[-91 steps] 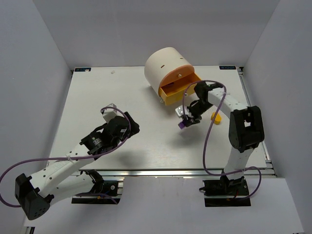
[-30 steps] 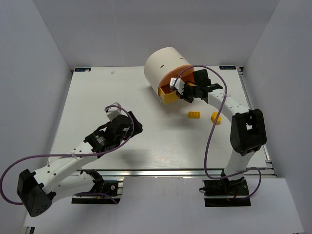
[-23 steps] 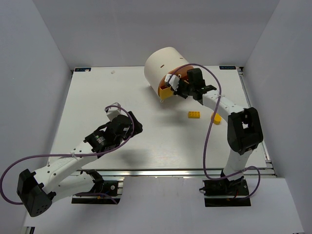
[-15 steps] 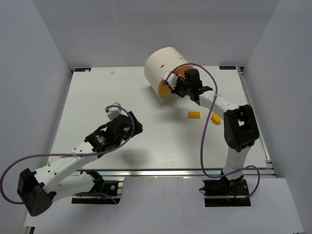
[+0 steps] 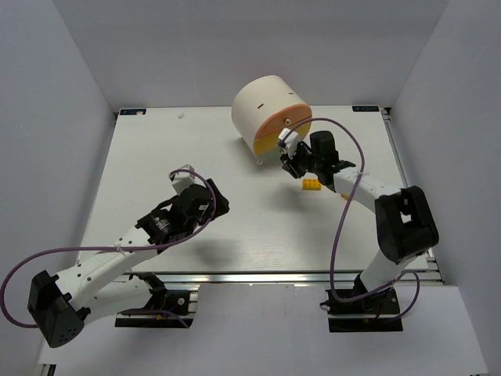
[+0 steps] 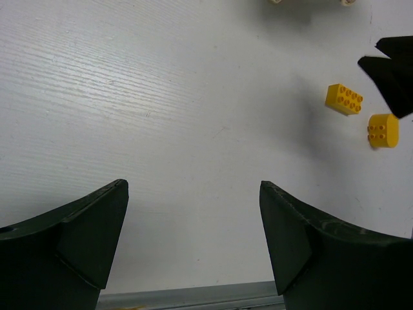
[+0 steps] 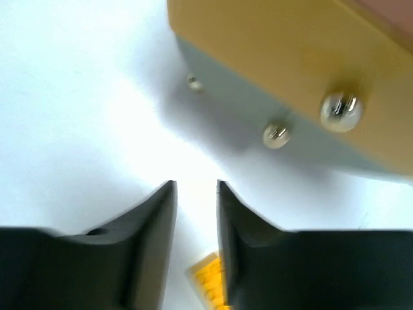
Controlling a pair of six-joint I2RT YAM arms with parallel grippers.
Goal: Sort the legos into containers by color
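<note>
Top external shows the right tool (image 5: 291, 159), fingers nearly together and empty, beside the drum (image 5: 268, 114).

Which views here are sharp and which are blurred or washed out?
Top external: sharp, evenly lit, soft shadows under both arms. Left wrist: crisp, the two yellow bricks showing clear studs. Right wrist: soft throughout, the drum and its knob blurred, the table nearly blown out white.

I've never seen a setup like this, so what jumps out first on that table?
The cream-white drum with its orange and yellow face, at the far middle of the table. Just in front, the right arm's tool hangs near a yellow brick. The left tool hovers open over bare tabletop.
</note>
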